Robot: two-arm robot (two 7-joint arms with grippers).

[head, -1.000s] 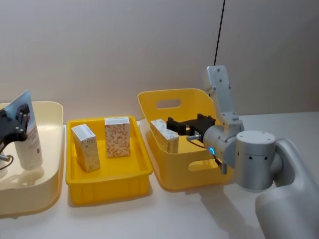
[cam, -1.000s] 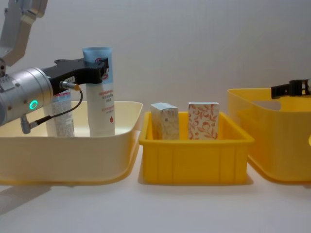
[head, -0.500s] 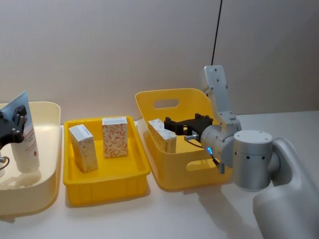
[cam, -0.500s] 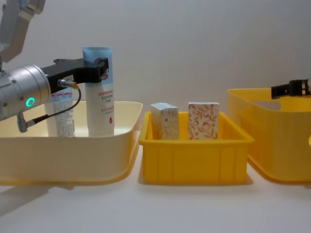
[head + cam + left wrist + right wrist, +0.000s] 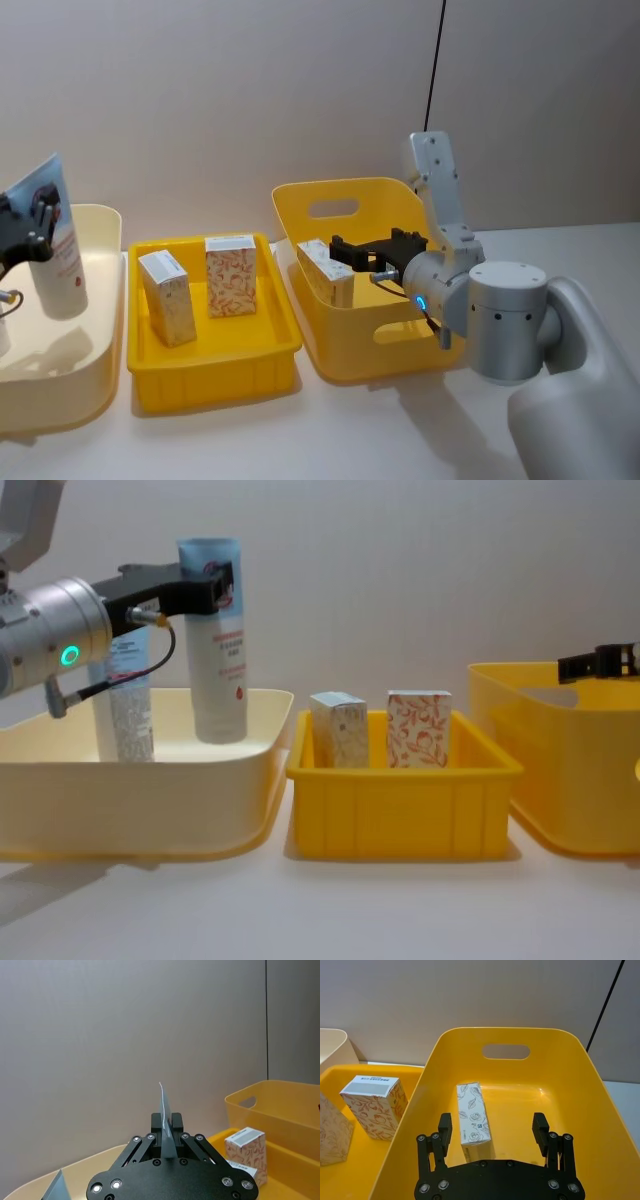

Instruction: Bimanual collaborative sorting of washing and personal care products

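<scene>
Left pincer (image 5: 210, 585) is clamped on the flat crimped top end of a pale-blue-and-white tube (image 5: 218, 650), holding it up over the cream bin (image 5: 150, 770). The tube hangs cap-down, leaning a little, and from the head view its bottom looks clear of the bin's floor. A second tube (image 5: 125, 705) stands upright in the same bin, just behind the pincer's arm.

Next door, the shallow yellow tray (image 5: 400, 810) has two boxes standing side by side with a small gap: a marbled box (image 5: 340, 730) and an orange floral box (image 5: 418, 728).

Right pincer (image 5: 492, 1122) sits inside the deep yellow bin (image 5: 350, 340), fingers spread wide and gripping nothing. It's pointed at a white box with a rose line print (image 5: 472, 1115), which rests near the bin's left wall, just ahead of the fingers and not touched.

All three containers are on the bench (image 5: 350, 910).
</scene>
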